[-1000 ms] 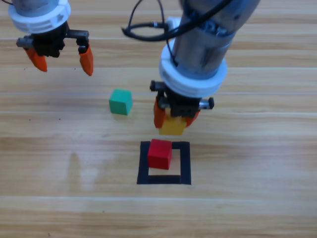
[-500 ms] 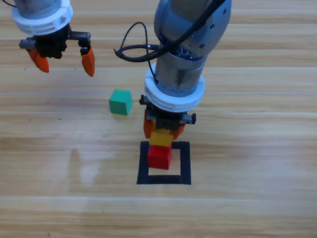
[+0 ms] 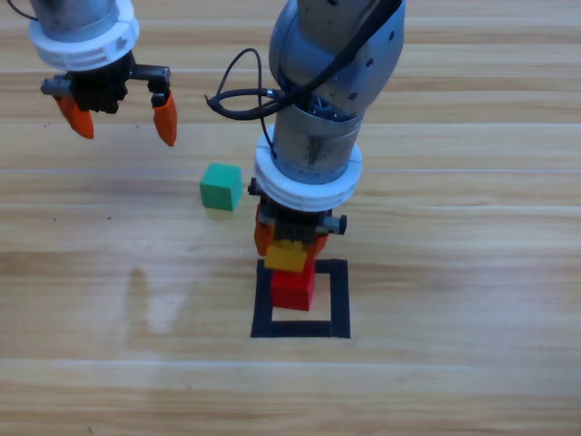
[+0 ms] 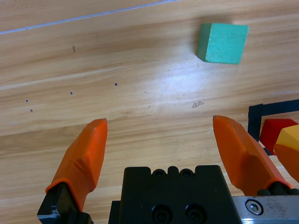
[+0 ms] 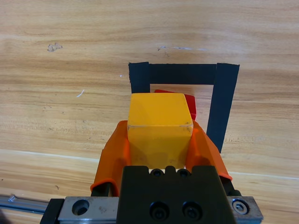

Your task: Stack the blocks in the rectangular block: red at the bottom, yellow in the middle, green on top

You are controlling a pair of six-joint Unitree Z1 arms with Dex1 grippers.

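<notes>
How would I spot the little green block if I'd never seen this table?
Start at the black tape square near the table's middle, where the right tool holds a yellow cube over a red cube. Look up and left of it: the green cube sits alone on bare wood, the only cube outside the tape and untouched.

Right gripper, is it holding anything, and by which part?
Yes. The right gripper holds the yellow cube, its fingers clamped on two opposite side faces, above the red cube.
</notes>
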